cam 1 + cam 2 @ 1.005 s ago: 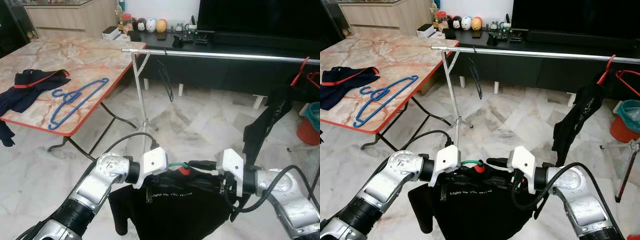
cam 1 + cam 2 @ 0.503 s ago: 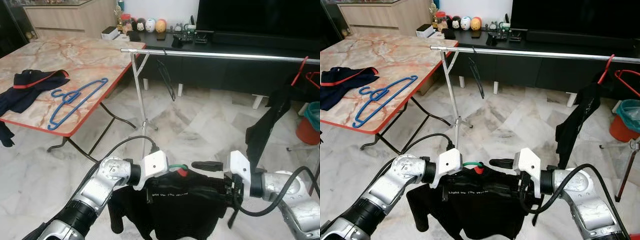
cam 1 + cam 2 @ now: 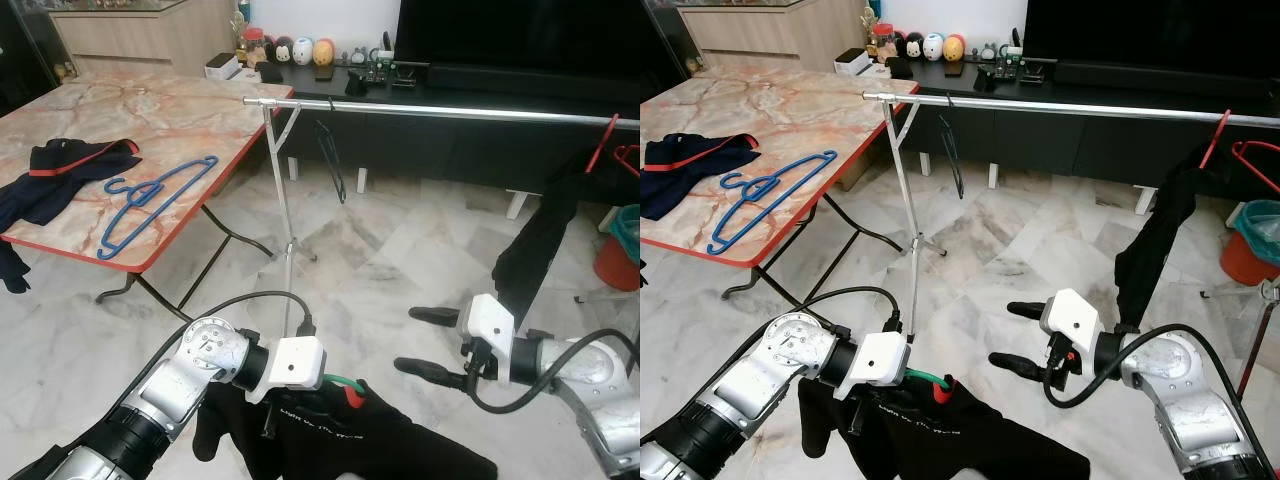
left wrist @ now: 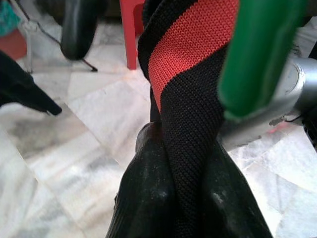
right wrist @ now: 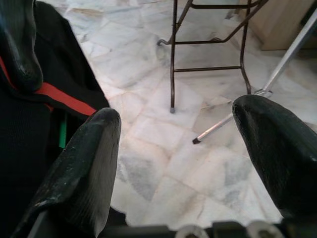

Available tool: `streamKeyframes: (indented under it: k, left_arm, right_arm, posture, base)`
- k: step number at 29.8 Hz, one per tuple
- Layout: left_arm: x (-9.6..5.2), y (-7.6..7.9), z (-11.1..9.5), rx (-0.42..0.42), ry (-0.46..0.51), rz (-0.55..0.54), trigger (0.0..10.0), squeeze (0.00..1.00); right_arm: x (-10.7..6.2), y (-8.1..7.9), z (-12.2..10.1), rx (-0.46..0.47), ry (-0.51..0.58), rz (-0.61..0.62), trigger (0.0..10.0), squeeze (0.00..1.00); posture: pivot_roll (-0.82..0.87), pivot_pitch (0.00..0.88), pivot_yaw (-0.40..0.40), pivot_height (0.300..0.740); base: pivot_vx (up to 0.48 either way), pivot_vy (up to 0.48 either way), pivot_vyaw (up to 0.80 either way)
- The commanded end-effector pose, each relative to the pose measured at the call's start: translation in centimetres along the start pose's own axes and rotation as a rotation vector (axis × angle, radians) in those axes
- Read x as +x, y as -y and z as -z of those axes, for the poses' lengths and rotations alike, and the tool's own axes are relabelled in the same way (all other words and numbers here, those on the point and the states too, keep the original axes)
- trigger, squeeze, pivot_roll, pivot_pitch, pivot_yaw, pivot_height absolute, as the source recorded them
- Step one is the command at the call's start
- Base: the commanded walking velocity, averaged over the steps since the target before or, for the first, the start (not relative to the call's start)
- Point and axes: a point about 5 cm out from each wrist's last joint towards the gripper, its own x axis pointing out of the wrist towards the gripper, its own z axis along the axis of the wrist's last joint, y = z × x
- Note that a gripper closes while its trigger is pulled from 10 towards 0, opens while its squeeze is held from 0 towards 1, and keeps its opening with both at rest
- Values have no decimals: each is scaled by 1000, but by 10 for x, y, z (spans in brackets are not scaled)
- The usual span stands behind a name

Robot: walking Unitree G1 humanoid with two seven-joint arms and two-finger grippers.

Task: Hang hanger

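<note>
The green hanger [image 3: 927, 380], with the black shirt [image 3: 970, 440] draped on it, now hangs from the left gripper [image 3: 908, 385] alone; half a second ago the right gripper [image 3: 1018, 336] was clamped on the garment's far shoulder, and it has since let go and drawn back to the robot's right. Its two fingers now stand wide apart with only marble floor [image 5: 168, 129] between them, well clear of the cloth. With that support gone the shirt has sagged, its free side drooping low and away from the left jaws. Those jaws are closed on the red-trimmed collar [image 4: 190, 64] and the hanger beside it, the knit pinched right between the pads. This looks like a handover to one arm, so the left must now carry the load up to the silver rail [image 3: 440, 111], which lies well ahead of and above both grippers. The lopsided drape could swing or slip during that lift. A blue hanger lies on the table [image 3: 180, 120] far to the left.
</note>
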Motion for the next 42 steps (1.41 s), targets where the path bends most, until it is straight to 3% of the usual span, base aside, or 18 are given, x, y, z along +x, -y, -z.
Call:
streamKeyframes:
  k: [1, 9, 20, 27, 28, 42]
  left_arm:
    - [-1, -6, -16, 76, 53, -2, 10000, 0]
    - [7, -10, -27, 108, 113, 10, 10000, 0]
    - [20, -4, -19, 70, 98, 50, 10000, 0]
    - [22, -8, -13, 48, 71, -3, 10000, 0]
    - [22, -10, -10, 42, 57, -21, 10000, 0]
    - [23, -21, -6, 23, 47, -114, 10000, 0]
  right_arm:
    - [3, -4, 2, 0, -3, -31, 10000, 0]
    - [7, -11, 1, 12, 29, -72, 10000, 0]
    - [-9, 27, -13, -8, 125, 207, 10000, 0]
    - [-8, 14, -28, 31, 236, 101, 10000, 0]
    - [-6, 5, -30, 36, 251, 23, 10000, 0]
    - [-14, -16, -33, 38, 234, -148, 10000, 0]
  posture:
    - [20, 0, 34, 740]
    - [17, 0, 38, 740]
    - [10, 10, 47, 740]
    - [11, 12, 49, 740]
    - [14, 15, 48, 740]
    - [10, 17, 47, 740]
  base:
    - [0, 0, 0]
    - [0, 0, 0]
    - [0, 0, 0]
    - [0, 0, 0]
    - [0, 0, 0]
    - [0, 0, 0]
